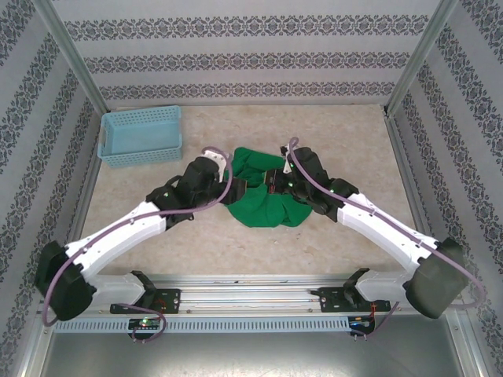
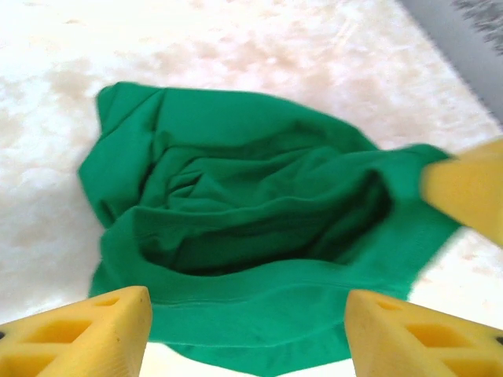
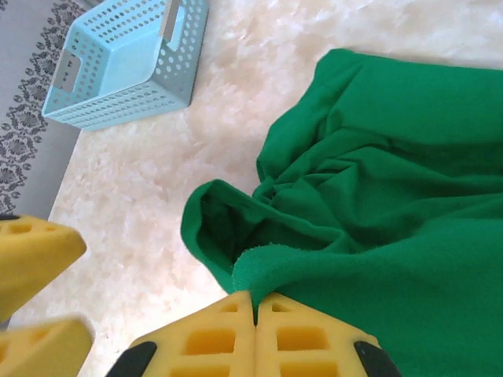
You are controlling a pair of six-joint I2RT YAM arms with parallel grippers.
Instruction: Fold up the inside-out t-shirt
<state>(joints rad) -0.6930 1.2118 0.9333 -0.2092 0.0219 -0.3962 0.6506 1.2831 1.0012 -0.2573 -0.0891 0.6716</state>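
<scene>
The inside-out t-shirt (image 1: 263,196) is a bright green bunched heap in the middle of the table, with the left gripper at its left edge and the right gripper over its middle. My left gripper (image 1: 226,166) is open, and in the left wrist view its yellow fingers (image 2: 86,334) stand wide apart with the shirt's hem (image 2: 251,314) lying between them. My right gripper (image 3: 253,302) is shut on a raised fold of the t-shirt (image 3: 377,196). One yellow finger of the right gripper (image 2: 468,192) shows at the shirt's right edge in the left wrist view.
A light blue mesh basket (image 1: 141,135) stands at the back left of the table, apart from the shirt; it also appears in the right wrist view as the basket (image 3: 126,63). Patterned walls and metal posts enclose the table on three sides.
</scene>
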